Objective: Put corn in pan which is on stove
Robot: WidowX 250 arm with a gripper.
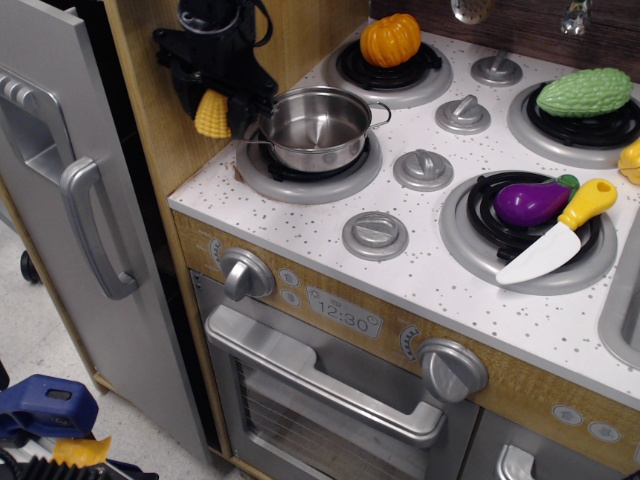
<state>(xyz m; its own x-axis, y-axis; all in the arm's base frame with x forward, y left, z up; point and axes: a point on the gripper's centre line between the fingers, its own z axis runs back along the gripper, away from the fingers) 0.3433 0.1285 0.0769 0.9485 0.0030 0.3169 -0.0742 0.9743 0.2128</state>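
My black gripper is shut on the yellow ridged corn and holds it in the air at the stove's left edge, just left of the pan. The pan is a shiny steel pot with side handles. It sits empty on the front-left burner of the white speckled stove. The corn hangs about level with the pan's rim, apart from it.
An orange pumpkin sits on the back-left burner. A green vegetable lies on the back-right burner. A purple eggplant and a yellow-handled knife lie on the front-right burner. A wood side wall stands behind the gripper.
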